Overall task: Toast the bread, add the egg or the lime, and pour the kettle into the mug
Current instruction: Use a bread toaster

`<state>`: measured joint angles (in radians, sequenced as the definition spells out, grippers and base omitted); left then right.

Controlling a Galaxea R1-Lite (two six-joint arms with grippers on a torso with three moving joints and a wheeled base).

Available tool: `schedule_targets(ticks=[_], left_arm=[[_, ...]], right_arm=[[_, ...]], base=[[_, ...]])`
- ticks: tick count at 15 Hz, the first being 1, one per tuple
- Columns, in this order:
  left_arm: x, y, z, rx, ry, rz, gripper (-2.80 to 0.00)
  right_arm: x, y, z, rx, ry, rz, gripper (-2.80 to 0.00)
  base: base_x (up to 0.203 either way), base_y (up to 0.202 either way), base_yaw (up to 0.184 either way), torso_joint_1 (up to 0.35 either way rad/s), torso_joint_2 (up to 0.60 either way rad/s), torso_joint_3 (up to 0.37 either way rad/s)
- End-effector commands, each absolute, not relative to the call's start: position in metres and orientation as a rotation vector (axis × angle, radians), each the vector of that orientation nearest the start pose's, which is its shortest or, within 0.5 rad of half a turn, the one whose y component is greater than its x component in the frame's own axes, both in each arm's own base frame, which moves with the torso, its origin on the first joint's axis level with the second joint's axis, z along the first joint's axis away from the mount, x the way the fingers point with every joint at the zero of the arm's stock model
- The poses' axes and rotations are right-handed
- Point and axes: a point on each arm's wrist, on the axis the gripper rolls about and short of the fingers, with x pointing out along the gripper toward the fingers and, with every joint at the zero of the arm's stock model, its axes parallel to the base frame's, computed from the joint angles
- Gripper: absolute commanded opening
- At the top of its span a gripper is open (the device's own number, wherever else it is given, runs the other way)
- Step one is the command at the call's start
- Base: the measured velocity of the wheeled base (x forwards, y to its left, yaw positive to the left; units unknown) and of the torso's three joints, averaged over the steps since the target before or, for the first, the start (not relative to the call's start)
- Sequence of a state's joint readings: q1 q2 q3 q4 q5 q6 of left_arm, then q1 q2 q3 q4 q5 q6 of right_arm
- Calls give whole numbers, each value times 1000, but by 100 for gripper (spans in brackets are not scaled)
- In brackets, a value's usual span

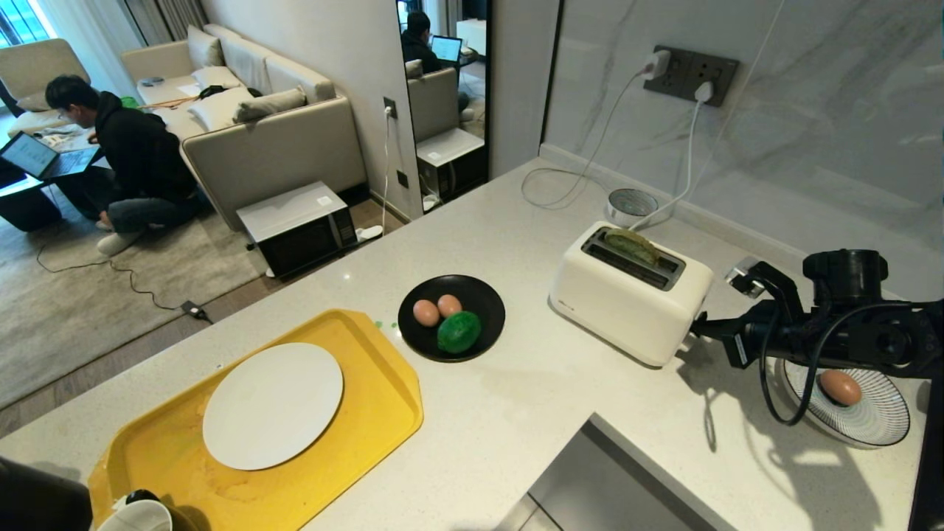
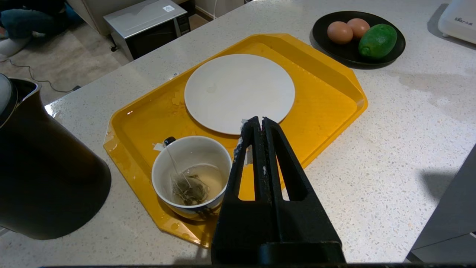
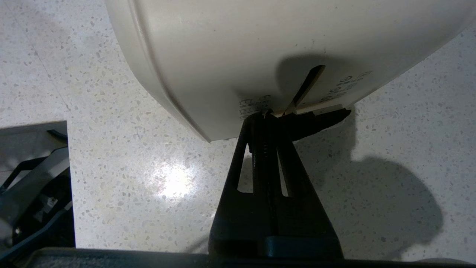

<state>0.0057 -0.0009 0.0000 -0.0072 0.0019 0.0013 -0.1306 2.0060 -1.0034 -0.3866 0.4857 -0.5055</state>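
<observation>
Now, by item, with clock directions read from the head view:
Right gripper [image 3: 266, 115]: fingers pressed together, holding nothing, tips at the end wall of the toaster [image 1: 627, 295] beside its lever slot, at the toaster's 4 o'clock.
Bread [image 1: 633, 245]: standing in the toaster's slot, green top poking out, at about 10 o'clock from the right gripper.
Left gripper [image 2: 260, 123]: fingers closed together and empty, hovering over the yellow tray [image 2: 327, 93].
Mug [image 2: 191, 175]: on the tray's near corner, just beside the left gripper, a tea bag inside.
Kettle [image 2: 41, 167]: on the worktop [image 1: 516, 413], off the tray, near the mug.
White plate [image 1: 273, 405]: on the tray, bare.
Black plate [image 1: 483, 295]: at 2 o'clock from the tray, carrying two eggs [image 1: 425, 313] and the lime [image 1: 459, 332].
Third egg [image 1: 840, 387]: on a striped dish [image 1: 877, 420] under the right arm.
</observation>
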Motion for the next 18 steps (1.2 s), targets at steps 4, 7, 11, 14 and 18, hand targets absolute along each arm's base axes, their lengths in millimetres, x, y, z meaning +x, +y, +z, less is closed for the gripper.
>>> schedule_targets(ticks=[4,7,11,14,18], left_arm=[[-23,0,76,2,-9,7,-280],[-23,0,76,2,-9,8,-280],[-23,0,76,2,-9,9,-280],[-23,0,76,2,-9,8,-280],[-23,0,76,2,-8,8,-280]], right_arm=[[365,-38,103,-295,496,485,-280],[365,-38,104,-296,495,485,-280],[365,-37,104,-297,494,486,-280],[365,-38,104,-297,494,485,-280],[365,-38,104,-298,493,485,-280]], base=[[0,0,0,0,0,0],[0,0,0,0,0,0],[0,0,0,0,0,0],[0,0,0,0,0,0],[0,0,0,0,0,0]])
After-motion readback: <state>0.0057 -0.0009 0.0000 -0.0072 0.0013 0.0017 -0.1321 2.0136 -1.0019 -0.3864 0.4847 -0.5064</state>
